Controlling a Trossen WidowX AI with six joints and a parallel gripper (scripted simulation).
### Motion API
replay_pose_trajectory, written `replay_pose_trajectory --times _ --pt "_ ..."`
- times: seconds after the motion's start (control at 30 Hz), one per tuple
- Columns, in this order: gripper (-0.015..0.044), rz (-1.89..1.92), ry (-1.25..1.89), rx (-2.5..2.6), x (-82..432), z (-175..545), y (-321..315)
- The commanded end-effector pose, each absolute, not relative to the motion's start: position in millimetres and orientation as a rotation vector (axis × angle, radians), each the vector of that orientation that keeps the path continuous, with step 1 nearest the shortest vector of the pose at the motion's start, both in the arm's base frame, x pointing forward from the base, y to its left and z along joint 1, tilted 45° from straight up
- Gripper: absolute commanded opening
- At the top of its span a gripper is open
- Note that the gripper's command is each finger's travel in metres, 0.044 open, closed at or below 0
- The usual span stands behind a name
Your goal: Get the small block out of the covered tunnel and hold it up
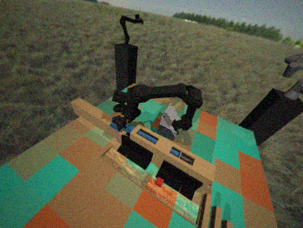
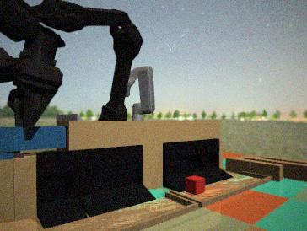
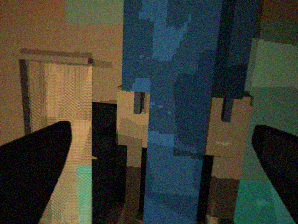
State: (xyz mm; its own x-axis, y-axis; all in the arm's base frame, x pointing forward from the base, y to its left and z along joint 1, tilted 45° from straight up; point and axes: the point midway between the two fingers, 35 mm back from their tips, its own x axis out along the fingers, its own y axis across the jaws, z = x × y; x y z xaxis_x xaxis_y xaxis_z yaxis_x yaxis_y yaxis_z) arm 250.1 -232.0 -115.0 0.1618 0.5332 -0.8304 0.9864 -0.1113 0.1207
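Black, blunt-ended fingers of the gripper (image 1: 121, 123) (image 2: 28, 134) (image 3: 162, 126) stand wide open, one on each side of the blue bar (image 1: 129, 130) (image 2: 46, 136) (image 3: 175, 110), with nothing held between them. The bar is flat-faced and straight-edged, mottled in lighter and darker blue. It sticks out of one end of the tunnel (image 1: 164, 146) (image 2: 152, 134), which is plain tan with a matte, wood-like look. Black panels (image 1: 135, 152) (image 2: 110, 173) slope at their feet toward a shallow tray (image 1: 125, 167) (image 2: 139, 208) (image 3: 62, 100), its floor streaked and glossy.

Outside the tunnel, the red block (image 1: 159, 181) (image 2: 195, 185) rests on the tray, before the black panels near the far end from the gripper. It is a small plain cube.

Top view alone shows the slots (image 1: 146, 135) in the tunnel's roof, blue visible through them; the exterior view shows the block's upright faces; the wrist view shows both fingers but leaves the block out.

Counted: two fingers, one bar, one red block, two roof slots, and two dark pedestals (image 1: 126, 62) (image 1: 270, 110) beyond the table (image 1: 46, 171) (image 2: 240, 206), which is patched in teal, orange and tan.
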Motion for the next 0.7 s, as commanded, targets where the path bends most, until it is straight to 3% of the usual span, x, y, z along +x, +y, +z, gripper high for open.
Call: replay_pose_trajectory --times 0.0,0.23,0.67 --pt "0.0440 -0.825 1.464 1.751 249.2 -122.5 -224.2" --pt "0.0440 -0.824 1.464 1.751 248.7 -128.6 -217.8" --pt "0.0099 -0.822 1.458 1.742 249.5 -123.8 -222.8"
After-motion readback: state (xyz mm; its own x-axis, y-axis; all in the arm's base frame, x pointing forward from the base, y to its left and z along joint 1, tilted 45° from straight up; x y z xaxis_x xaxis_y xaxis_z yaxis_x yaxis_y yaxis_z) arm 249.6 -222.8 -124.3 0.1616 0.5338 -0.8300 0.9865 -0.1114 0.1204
